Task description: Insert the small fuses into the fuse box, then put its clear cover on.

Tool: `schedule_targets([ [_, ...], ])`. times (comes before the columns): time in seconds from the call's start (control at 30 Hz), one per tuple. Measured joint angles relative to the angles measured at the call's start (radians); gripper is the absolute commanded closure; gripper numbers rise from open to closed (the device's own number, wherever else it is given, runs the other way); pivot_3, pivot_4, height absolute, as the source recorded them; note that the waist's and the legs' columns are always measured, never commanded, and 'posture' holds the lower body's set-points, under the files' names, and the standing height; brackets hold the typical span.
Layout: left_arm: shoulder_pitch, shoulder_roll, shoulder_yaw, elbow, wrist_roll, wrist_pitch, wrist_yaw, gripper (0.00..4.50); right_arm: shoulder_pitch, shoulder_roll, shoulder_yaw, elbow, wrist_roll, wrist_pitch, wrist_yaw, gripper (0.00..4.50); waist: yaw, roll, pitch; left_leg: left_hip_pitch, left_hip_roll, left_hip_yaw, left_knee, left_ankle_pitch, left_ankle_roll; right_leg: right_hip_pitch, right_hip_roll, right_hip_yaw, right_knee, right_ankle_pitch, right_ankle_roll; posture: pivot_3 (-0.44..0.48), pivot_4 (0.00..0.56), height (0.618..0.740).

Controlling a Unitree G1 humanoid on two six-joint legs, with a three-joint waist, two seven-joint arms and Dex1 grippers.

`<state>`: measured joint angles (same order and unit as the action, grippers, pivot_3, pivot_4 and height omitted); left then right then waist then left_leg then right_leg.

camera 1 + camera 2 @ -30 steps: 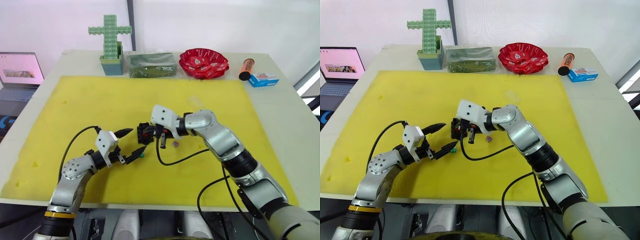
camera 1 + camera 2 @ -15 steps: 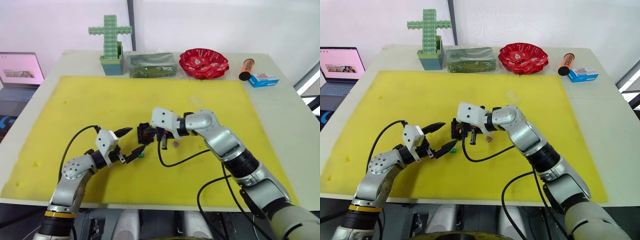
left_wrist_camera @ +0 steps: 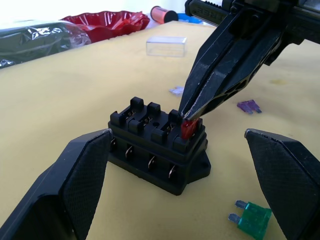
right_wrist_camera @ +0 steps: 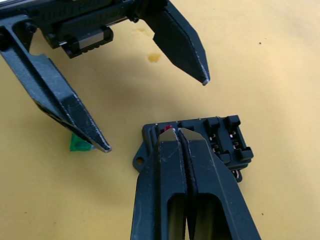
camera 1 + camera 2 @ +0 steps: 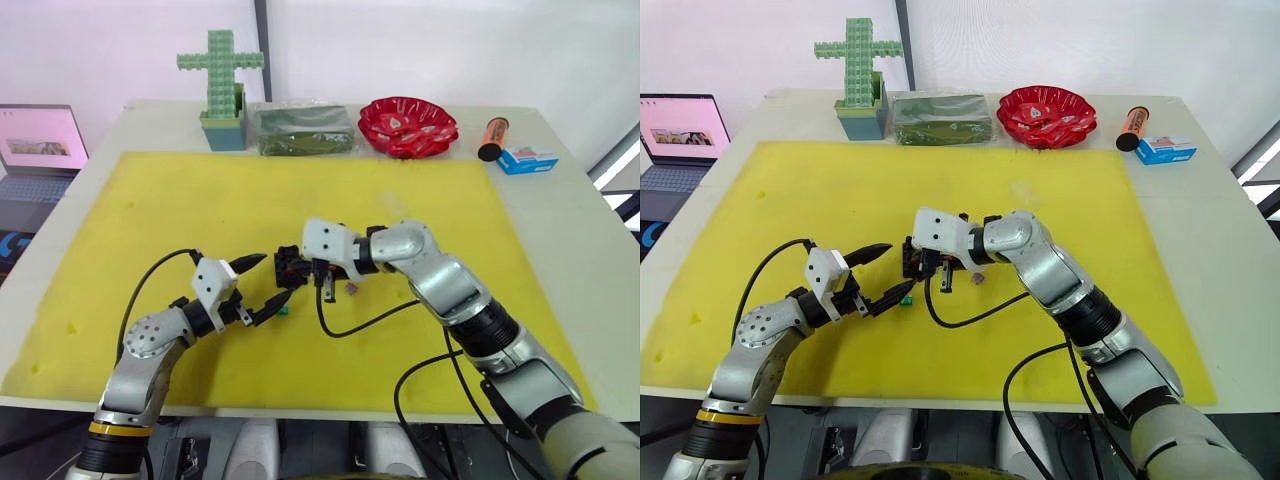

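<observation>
We see a small black plastic fuse box (image 3: 157, 148) upright, a red fuse (image 3: 188, 129) in its corner slot; green (image 3: 251, 215), purple (image 3: 249, 106) and pale (image 3: 176, 90) fuses lie nearby, the clear rectangular cover (image 3: 166, 46) well apart.

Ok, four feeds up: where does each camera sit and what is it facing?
Left eye, right eye: head stereo pair, looking down over both arms at the yellow mat.
Left wrist: behind the open left end effector, facing the fuse box.
Right wrist: above the right end effector, shut on the red fuse.
All share the fuse box.
</observation>
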<state>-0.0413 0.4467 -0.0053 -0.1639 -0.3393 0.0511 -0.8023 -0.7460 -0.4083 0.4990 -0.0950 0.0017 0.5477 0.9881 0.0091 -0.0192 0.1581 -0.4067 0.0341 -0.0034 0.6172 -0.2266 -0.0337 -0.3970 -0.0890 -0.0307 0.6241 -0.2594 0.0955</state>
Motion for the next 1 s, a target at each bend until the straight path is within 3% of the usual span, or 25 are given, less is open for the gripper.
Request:
schedule_targets([
  [1.0, 0.011, 0.003, 0.000, 0.003, 0.001, 0.005, 0.004, 0.00, 0.026, -0.004, 0.035, 0.026, -0.048, -0.101, 0.013, 4.48, 0.001, 0.000, -0.001, 0.002, 0.000, 0.000, 0.000, 0.000, 0.000, 0.002, 0.000, 0.000, 0.000, 0.000, 0.000, 0.000, 0.150, 0.740],
])
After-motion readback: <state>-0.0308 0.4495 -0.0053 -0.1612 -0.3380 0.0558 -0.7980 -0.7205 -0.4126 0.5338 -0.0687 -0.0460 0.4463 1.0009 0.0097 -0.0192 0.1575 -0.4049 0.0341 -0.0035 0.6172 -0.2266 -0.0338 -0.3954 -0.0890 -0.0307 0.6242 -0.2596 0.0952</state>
